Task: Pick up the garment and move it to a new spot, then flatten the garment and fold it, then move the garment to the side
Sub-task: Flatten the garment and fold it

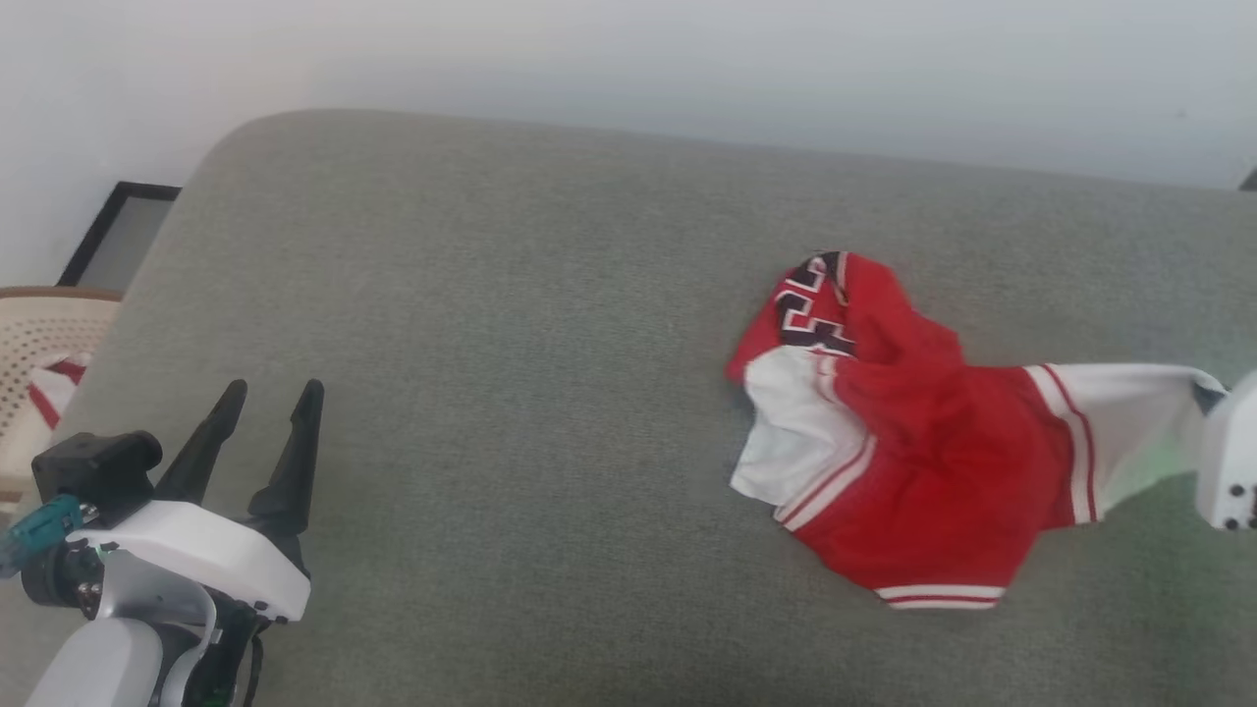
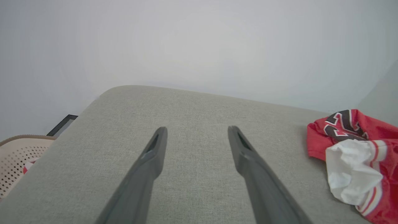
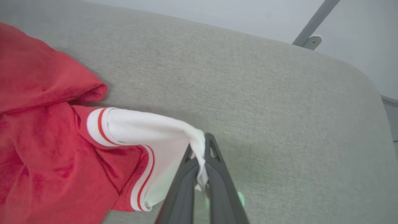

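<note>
Red garment (image 1: 913, 471) lies on grey cushion (image 1: 491, 344), right hand (image 3: 200, 147) clamped on its white edge, left hand (image 1: 274, 393) apart.

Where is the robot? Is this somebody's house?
Probably a room at home: a wide grey fabric cushion like a sofa or bed, a beige holey plastic basket beside it, and a crumpled red-and-white shiny jersey lying on it.
</note>
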